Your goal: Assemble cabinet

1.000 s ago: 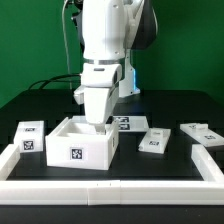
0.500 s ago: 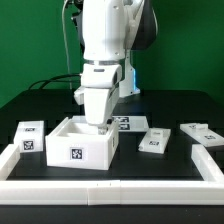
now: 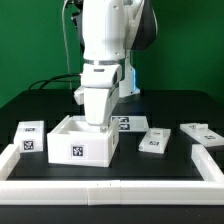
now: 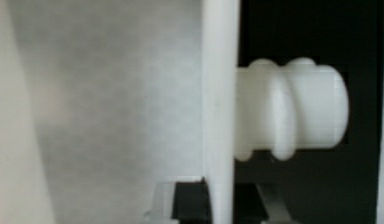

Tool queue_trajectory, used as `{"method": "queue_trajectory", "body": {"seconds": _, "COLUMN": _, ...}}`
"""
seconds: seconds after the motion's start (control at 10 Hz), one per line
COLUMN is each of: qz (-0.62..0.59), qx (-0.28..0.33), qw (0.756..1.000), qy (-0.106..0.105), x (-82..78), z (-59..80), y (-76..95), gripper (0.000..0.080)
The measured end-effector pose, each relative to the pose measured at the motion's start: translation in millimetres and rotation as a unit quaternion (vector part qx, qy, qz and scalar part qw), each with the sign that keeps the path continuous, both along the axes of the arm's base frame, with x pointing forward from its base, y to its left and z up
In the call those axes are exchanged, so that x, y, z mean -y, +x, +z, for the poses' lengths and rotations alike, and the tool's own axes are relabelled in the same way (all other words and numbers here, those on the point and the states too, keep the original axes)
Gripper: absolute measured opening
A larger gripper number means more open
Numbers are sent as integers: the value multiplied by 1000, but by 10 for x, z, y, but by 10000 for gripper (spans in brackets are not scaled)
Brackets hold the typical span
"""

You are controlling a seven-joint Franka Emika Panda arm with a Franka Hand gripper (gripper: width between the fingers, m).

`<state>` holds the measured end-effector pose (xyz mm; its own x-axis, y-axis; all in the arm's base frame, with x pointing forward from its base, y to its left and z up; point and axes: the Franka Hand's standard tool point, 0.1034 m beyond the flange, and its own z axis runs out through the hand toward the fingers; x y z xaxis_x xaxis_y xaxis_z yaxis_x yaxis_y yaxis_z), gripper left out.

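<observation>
The cabinet (image 3: 80, 148) is a white square open-topped box with a black-and-white tag on its front, at the exterior view's left-centre. My gripper (image 3: 99, 124) reaches down onto the box's far wall. In the wrist view my gripper (image 4: 224, 205) has its two dark fingers (image 4: 185, 205) close on either side of a thin white cabinet wall (image 4: 221, 100). A white ribbed knob (image 4: 292, 108) sticks out from that wall. The fingertips are visible below the arm in the exterior view.
Small tagged white blocks lie on the black table: one at the left (image 3: 29, 135), one right of the box (image 3: 153, 142), one at the far right (image 3: 200, 133). A tagged flat piece (image 3: 125, 123) lies behind the box. A low white border wall (image 3: 110, 190) runs along the front.
</observation>
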<state>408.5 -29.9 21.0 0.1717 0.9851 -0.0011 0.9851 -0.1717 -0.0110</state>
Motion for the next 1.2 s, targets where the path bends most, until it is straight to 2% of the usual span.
{"method": "queue_trajectory", "body": {"seconds": 0.6, "qz": 0, "qx": 0, "qw": 1000, "qy": 0, "x": 0, "z": 1, "y": 4, "gripper": 34}}
{"method": "queue_trajectory", "body": {"seconds": 0.8, "qz": 34, "qx": -5, "qw": 999, "qy": -3, "x": -60, "z": 15, "y": 175, "gripper": 34}}
{"method": "queue_trajectory", "body": {"seconds": 1.1, "qz": 68, "qx": -8, "qw": 998, "qy": 0, "x": -277, "z": 14, "y": 632, "gripper": 34}}
{"method": "queue_trajectory", "body": {"seconds": 1.2, "qz": 66, "qx": -4, "qw": 998, "qy": 0, "x": -272, "z": 12, "y": 631, "gripper": 34}}
